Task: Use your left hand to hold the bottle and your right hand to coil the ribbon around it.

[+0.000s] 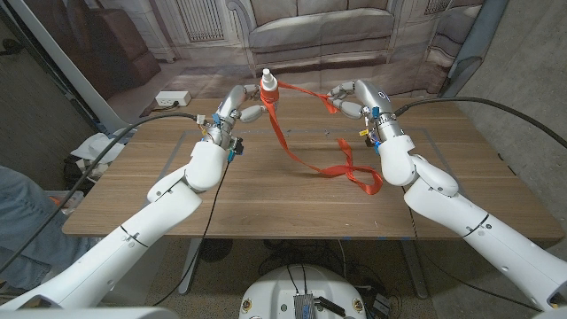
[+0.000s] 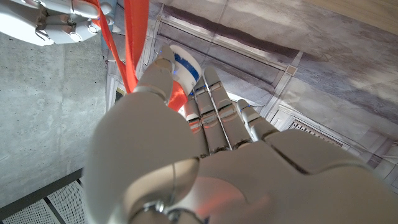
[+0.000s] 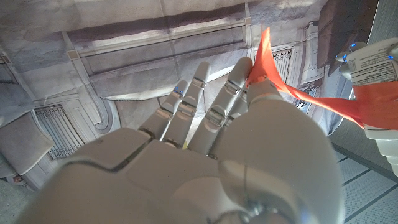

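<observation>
Glossy white plastic shells cover the left arm [image 1: 237, 108] and right arm [image 1: 353, 97], above a matt, grained wooden table [image 1: 266, 199]. A smooth orange ribbon [image 1: 306, 155] with a satin sheen is wrapped around the white plastic bottle [image 1: 268, 89].

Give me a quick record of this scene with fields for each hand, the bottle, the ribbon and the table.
left hand: the left hand grips the bottle at the table's far edge
right hand: the right hand pinches the ribbon, raised above the table
bottle: the bottle is white, upright, with ribbon already on its body
ribbon: the ribbon is orange-red; one stretch runs from bottle to right hand, the loose rest trails down and loops on the table
table: the wooden table carries the ribbon's tail
</observation>
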